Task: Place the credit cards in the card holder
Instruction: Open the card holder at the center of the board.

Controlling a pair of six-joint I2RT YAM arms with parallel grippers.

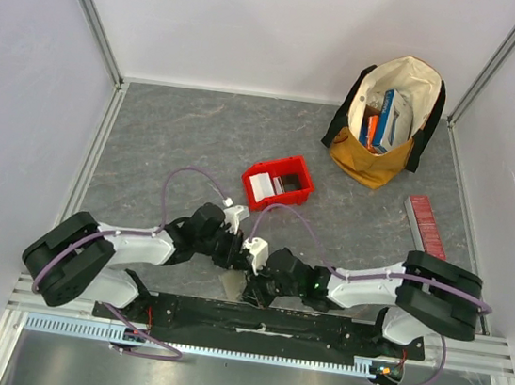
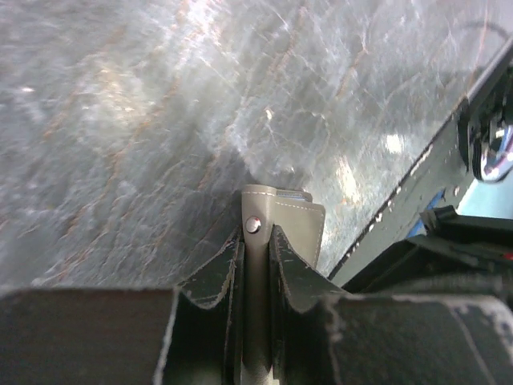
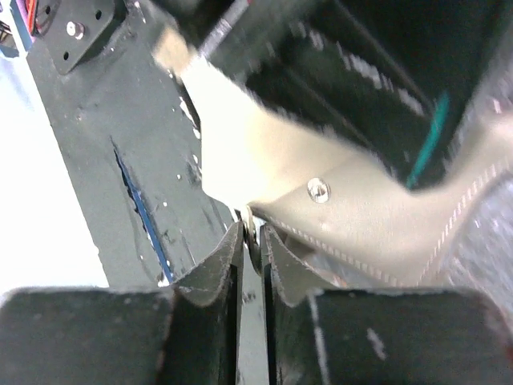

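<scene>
From above, both arms reach low and inward from their bases, wrists meeting just beyond the near rail; the left gripper and right gripper crowd over the card holder, which is mostly hidden. In the left wrist view, the fingers are pinched narrow on the holder's snap flap, which stands upright over the grey table. In the right wrist view, the fingers are clamped on the holder's stitched edge; the flap slopes away, blurred.

Card holder in left claw
</scene>
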